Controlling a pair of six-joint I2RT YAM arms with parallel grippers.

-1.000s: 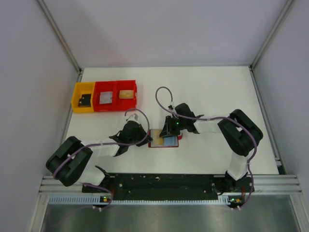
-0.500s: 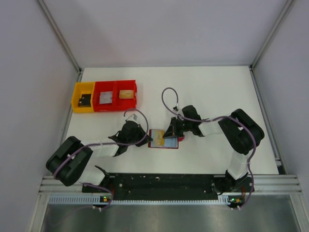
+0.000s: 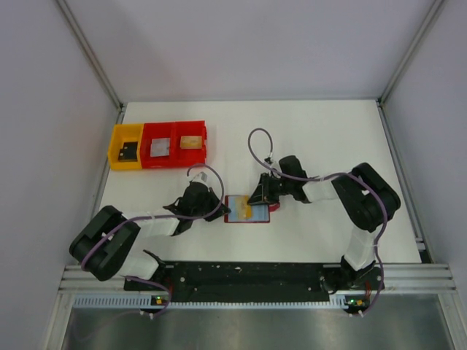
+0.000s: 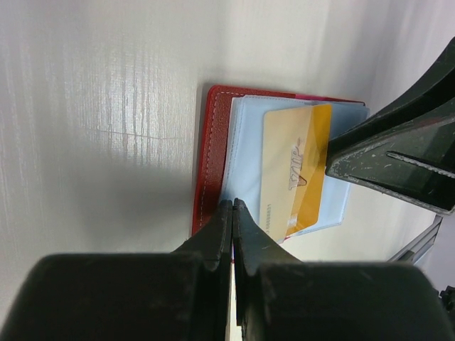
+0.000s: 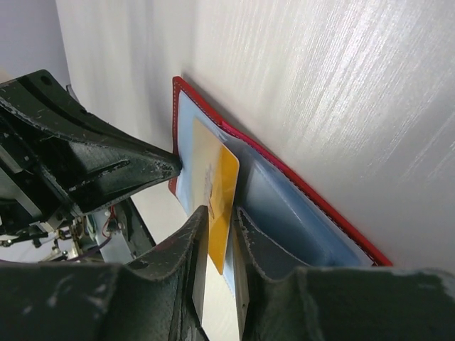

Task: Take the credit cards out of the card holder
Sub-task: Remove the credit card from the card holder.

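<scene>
On the white table (image 3: 328,131), the left gripper (image 4: 233,213), shut tight and empty, presses on the open red wallet (image 4: 210,156), apparently to pin it, while the right gripper (image 5: 220,210) straddles a gold card (image 4: 291,163) half out of its blue pocket (image 4: 245,142), jaws narrowly parted, grip unclear, any other cards hidden.
</scene>
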